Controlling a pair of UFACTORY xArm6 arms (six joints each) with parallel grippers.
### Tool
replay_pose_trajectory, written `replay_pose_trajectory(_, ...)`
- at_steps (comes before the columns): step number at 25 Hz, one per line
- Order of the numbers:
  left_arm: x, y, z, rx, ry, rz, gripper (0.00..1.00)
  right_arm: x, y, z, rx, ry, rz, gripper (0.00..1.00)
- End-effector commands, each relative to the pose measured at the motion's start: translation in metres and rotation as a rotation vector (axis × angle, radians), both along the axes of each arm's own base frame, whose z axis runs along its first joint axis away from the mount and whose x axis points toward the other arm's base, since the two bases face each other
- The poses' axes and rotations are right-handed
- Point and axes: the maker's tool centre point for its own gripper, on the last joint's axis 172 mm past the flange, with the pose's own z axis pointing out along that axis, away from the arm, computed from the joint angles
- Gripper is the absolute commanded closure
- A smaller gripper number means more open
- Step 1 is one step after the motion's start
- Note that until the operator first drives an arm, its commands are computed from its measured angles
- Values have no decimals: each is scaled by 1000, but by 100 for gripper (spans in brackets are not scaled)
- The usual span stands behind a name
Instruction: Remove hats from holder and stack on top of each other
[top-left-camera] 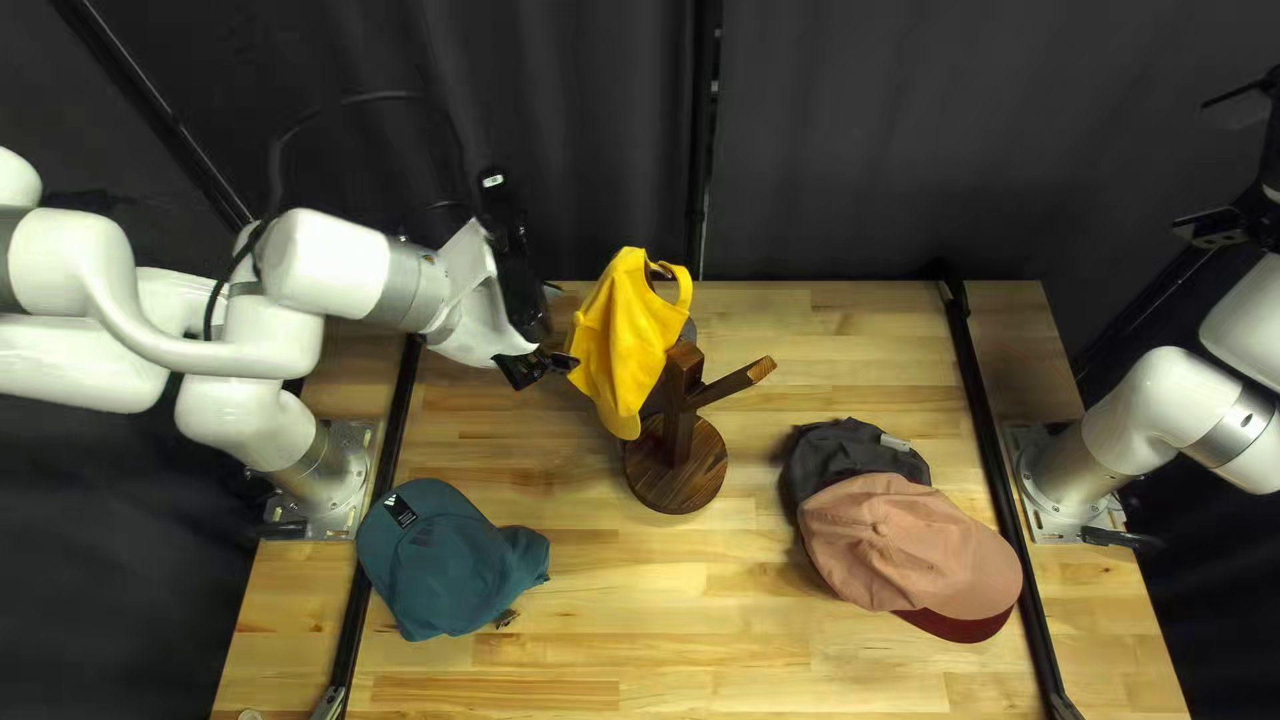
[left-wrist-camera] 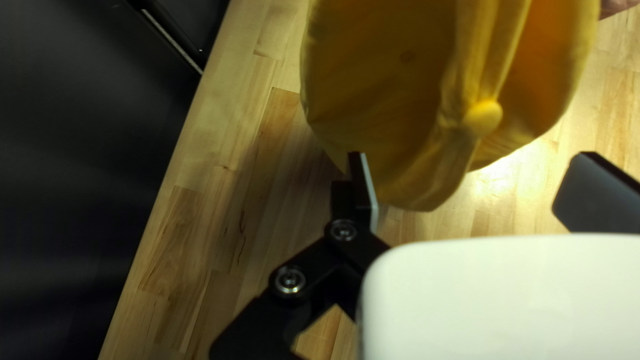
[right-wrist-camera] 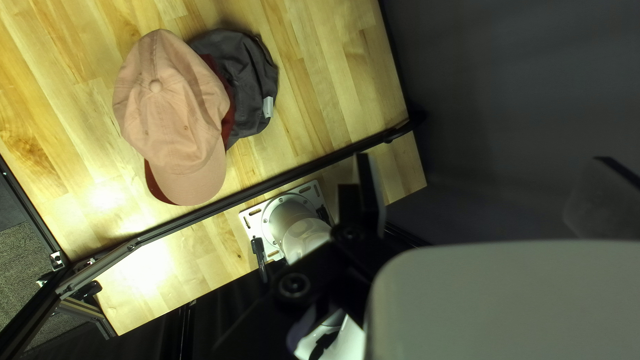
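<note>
A salmon-pink cloth cap already lies on a dark grey cap on the wooden counter, a teal cap sits apart unstacked, and the yellow cloth cap hangs on the dark wooden holder, with the left pincer spread wide close beside it.

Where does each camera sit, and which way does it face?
Top left view: above the table's near edge, slanting down toward the curtain; left arm and right arm show.
Left wrist view: on that wrist, looking along the open left end effector at the yellow hat.
Right wrist view: on that wrist, looking past the open right end effector at the pink hat.
Shared: top left also shows both hats.
</note>
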Motion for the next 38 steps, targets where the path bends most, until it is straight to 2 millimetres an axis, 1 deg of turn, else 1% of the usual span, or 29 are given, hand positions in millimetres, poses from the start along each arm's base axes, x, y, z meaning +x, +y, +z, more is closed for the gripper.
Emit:
replay_pose_trajectory(1, 8, 0, 3, 10, 7, -43, 0, 0, 0, 0, 0, 0, 0, 0)
replay_pose_trajectory(5, 8, 1, 4, 19, 10, -60, 0, 0, 0, 0, 0, 0, 0, 0)
replay_pose_trajectory(6, 8, 2, 4, 23, 10, -64, 5, 0, 0, 0, 0, 0, 0, 0)
replay_pose_trajectory(7, 8, 2, 4, 25, 10, -66, 6, 0, 0, 0, 0, 0, 0, 0)
replay_pose_trajectory(8, 8, 2, 4, 26, 11, -67, 18, 0, 0, 0, 0, 0, 0, 0)
replay_pose_trajectory(9, 8, 2, 4, 26, 11, -68, 20, 0, 0, 0, 0, 0, 0, 0)
replay_pose_trajectory(11, 8, 1, 4, 27, 11, -68, 17, 0, 0, 0, 0, 0, 0, 0)
replay_pose_trajectory(12, 8, 1, 5, 28, 12, -69, 17, 0, 0, 0, 0, 0, 0, 0)
replay_pose_trajectory(13, 8, 1, 5, 28, 12, -69, 27, 0, 0, 0, 0, 0, 0, 0)
replay_pose_trajectory(14, 9, -1, 7, 31, 13, -70, 70, 0, 0, 0, 0, 0, 0, 0)
replay_pose_trajectory(16, 11, -4, 10, 41, 15, -74, 100, 0, 0, 0, 0, 0, 0, 0)
replay_pose_trajectory(21, 13, -9, 14, 61, 21, -86, 100, 0, 0, 0, 0, 0, 0, 0)
replay_pose_trajectory(31, 11, -12, 18, 67, 33, -82, 100, 0, 0, 0, 0, 0, 0, 0)
replay_pose_trajectory(35, 11, -11, 21, 63, 41, -74, 100, 0, 0, 0, 0, 0, 0, 0)
replay_pose_trajectory(38, 12, -5, 26, 58, 49, -67, 100, 0, 0, 0, 0, 0, 0, 0)
